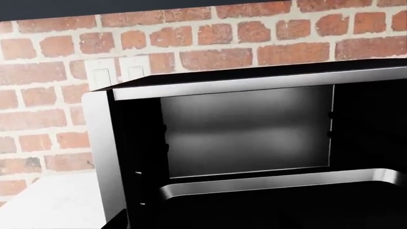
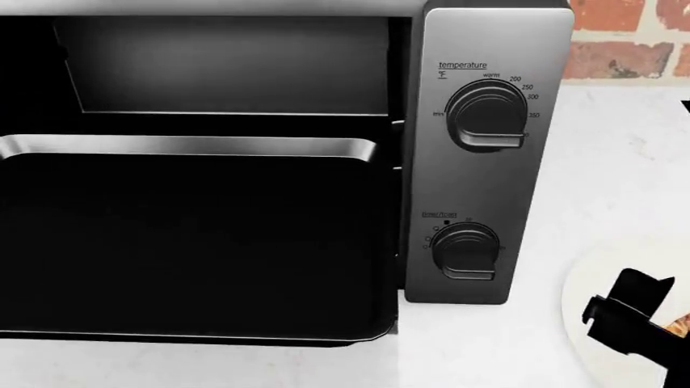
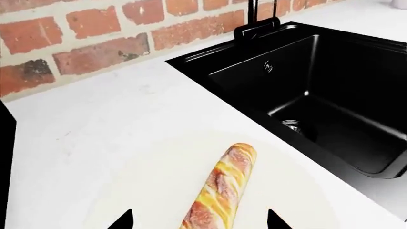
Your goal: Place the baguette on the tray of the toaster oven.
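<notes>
The baguette (image 3: 219,191), golden-brown with pale slashes, lies on a round white plate (image 3: 146,191). My right gripper (image 3: 198,220) is open, its two black fingertips (image 3: 122,222) standing either side of the baguette's near end, apart from it. In the head view the right gripper (image 2: 631,319) is over the plate (image 2: 587,323) at the lower right, with a sliver of the baguette (image 2: 679,326) showing. The toaster oven (image 2: 485,153) stands open with the black tray (image 2: 194,234) pulled out of its cavity. The left wrist view shows the oven (image 1: 248,129) and tray rim (image 1: 279,182); the left gripper's dark fingertips just show at the bottom edge.
A black sink (image 3: 324,100) with a black faucet (image 3: 258,21) lies beside the plate. A brick wall (image 3: 95,33) runs behind the white counter (image 3: 95,119). Two white wall switches (image 1: 117,71) are behind the oven.
</notes>
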You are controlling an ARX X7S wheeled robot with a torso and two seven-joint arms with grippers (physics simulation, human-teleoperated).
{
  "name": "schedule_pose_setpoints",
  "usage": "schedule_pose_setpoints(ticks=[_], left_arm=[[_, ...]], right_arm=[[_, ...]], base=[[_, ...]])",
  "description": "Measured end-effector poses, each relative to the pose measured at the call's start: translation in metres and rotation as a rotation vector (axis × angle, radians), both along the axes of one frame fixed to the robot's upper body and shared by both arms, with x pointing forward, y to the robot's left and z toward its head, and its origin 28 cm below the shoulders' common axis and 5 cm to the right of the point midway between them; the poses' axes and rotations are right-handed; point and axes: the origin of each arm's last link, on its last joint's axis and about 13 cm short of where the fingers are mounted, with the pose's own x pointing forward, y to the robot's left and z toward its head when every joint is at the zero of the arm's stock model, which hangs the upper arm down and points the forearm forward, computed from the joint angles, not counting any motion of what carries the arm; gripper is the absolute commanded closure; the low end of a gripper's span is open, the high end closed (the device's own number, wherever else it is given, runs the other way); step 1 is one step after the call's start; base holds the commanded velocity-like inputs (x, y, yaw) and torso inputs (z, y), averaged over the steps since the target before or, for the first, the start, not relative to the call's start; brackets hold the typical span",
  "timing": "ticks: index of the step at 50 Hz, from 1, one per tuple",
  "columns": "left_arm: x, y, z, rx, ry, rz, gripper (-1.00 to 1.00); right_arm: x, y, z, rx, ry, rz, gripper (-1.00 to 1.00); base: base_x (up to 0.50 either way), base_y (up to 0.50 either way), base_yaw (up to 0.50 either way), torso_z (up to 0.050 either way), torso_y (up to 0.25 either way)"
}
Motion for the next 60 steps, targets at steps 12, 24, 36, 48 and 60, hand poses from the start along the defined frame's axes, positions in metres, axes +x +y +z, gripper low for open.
schedule_pose_setpoints(ticks=[12, 24, 36, 48, 60], left_arm=[[-0.001, 0.001, -0.001, -0.007, 0.001, -0.004, -1.00], [-0.001, 0.002, -0.003, -0.010, 0.005, -0.006, -1.00], [-0.001, 0.001, -0.004, -0.010, 0.007, -0.006, -1.00], [0.000, 0.001, -0.005, -0.008, 0.010, -0.005, -1.00], [0.001, 0.000, -0.007, -0.006, 0.011, -0.003, -1.00]], right_arm=[[0.026, -0.003, 0.002, 0.073, 0.073, -0.066, -1.00], [0.038, -0.007, 0.000, 0.107, 0.106, -0.105, -1.00], [0.043, -0.011, -0.009, 0.144, 0.139, -0.123, -1.00], [0.044, -0.012, -0.018, 0.158, 0.167, -0.122, -1.00], [0.042, -0.011, -0.017, 0.159, 0.168, -0.116, 1.00]], base=[[0.00, 0.00, 0.00, 0.000, 0.000], [0.00, 0.00, 0.00, 0.000, 0.000], [0.00, 0.00, 0.00, 0.000, 0.000], [0.00, 0.00, 0.00, 0.000, 0.000], [0.00, 0.00, 0.00, 0.000, 0.000]])
